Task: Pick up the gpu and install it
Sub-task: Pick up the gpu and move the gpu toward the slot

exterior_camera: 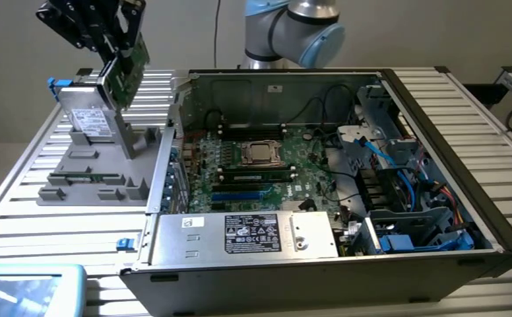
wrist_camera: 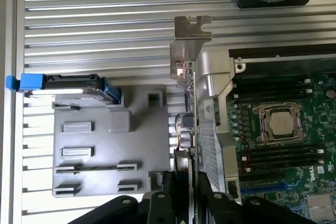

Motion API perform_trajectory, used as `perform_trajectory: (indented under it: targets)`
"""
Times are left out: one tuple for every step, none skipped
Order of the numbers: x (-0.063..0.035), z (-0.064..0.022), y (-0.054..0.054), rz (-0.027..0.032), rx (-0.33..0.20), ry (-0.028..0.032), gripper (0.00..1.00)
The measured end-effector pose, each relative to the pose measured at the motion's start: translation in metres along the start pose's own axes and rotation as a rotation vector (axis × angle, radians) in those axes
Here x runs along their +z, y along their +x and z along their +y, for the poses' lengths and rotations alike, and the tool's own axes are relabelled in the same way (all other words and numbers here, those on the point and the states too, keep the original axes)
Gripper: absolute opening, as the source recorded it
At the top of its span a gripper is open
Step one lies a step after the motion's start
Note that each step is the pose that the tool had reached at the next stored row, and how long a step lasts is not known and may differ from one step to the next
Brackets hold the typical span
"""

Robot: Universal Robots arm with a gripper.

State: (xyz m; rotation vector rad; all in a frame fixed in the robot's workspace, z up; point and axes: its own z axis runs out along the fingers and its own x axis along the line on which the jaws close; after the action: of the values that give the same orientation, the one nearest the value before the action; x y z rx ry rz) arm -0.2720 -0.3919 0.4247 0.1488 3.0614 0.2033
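The gpu hangs in the air above the grey parts holder, at the exterior view's left. Its green circuit board faces the open computer case. My gripper is shut on the card's upper edge. In the wrist view the gpu appears edge-on, its silver end bracket at the far end. The black fingers of my gripper clamp it from both sides. Below the card lies the gap between the holder and the case's side wall.
A grey drive with a white label and a blue tab stands upright in the holder. A memory stick lies in a holder slot. Inside the case are the motherboard, power supply and blue cables.
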Motion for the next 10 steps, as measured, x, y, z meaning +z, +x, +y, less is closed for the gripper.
perform_trajectory:
  targets:
    - [-0.0038,0.0003,-0.004,0.0014,0.000,0.0001,0.28]
    - [-0.0069,0.0005,-0.008,0.0039,0.000,0.0004,0.28]
    - [-0.0094,0.0004,-0.011,0.0069,0.001,0.0007,0.28]
    - [-0.0113,0.0000,-0.015,0.0101,0.001,0.0010,0.28]
    - [-0.0122,-0.0005,-0.019,0.0127,0.002,0.0011,0.28]
    - [-0.0128,-0.0012,-0.023,0.0156,0.002,0.0016,0.28]
    - [-0.0130,-0.0018,-0.026,0.0190,0.002,0.0019,0.28]
    - [-0.0130,-0.0025,-0.030,0.0234,0.003,0.0023,0.28]
    - [-0.0129,-0.0031,-0.033,0.0282,0.004,0.0028,0.28]
    - [-0.0129,-0.0038,-0.036,0.0326,0.004,0.0033,0.28]
